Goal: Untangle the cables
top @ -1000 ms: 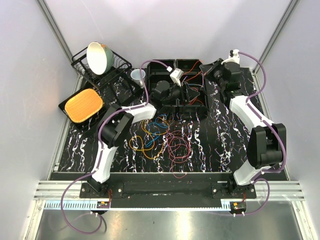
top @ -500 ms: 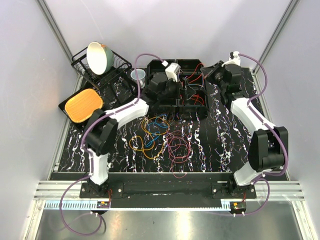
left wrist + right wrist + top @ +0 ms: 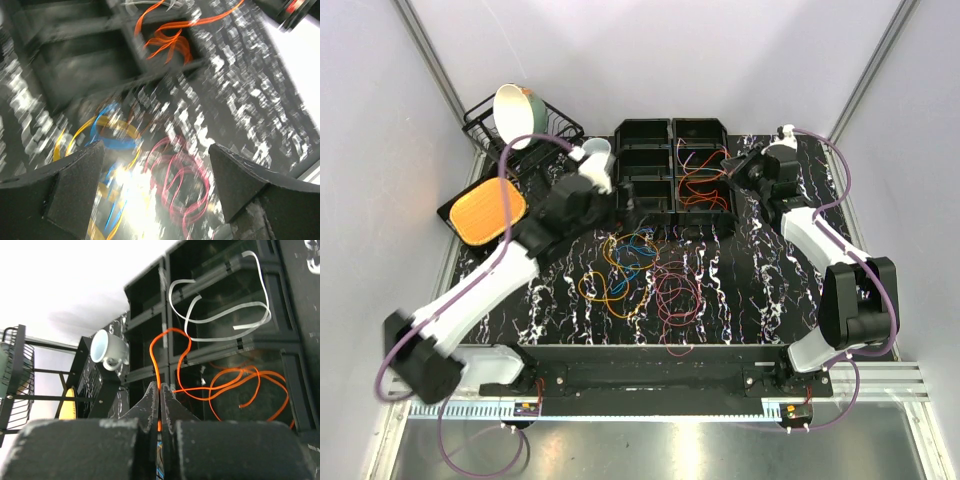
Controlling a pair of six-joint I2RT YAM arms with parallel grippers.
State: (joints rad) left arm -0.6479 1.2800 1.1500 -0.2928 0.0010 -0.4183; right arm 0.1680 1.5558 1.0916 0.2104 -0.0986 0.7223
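Note:
A tangle of thin cables (image 3: 638, 270) lies on the dark marbled table: yellow and blue loops (image 3: 107, 140) on the left, maroon-pink loops (image 3: 182, 175) on the right. My left gripper (image 3: 628, 210) hovers above the pile's far edge, just in front of the bins. In the blurred left wrist view it (image 3: 157, 170) stands open with nothing between its fingers. My right gripper (image 3: 729, 170) is at the bins' right side. It (image 3: 160, 390) is shut on an orange cable (image 3: 156, 355) that runs up from a bin holding more orange loops (image 3: 250, 382).
Black divided bins (image 3: 642, 130) stand at the back; one holds a white cable (image 3: 225, 315). A white cup (image 3: 596, 152) sits left of them. A wire dish rack (image 3: 480, 128) with a bowl (image 3: 516, 113) and an orange-yellow tray (image 3: 486, 210) are at the far left.
The left arm has drawn back out of the bins toward the left and now sits higher over the pile, its gripper opened. The right gripper has barely moved and stays shut.

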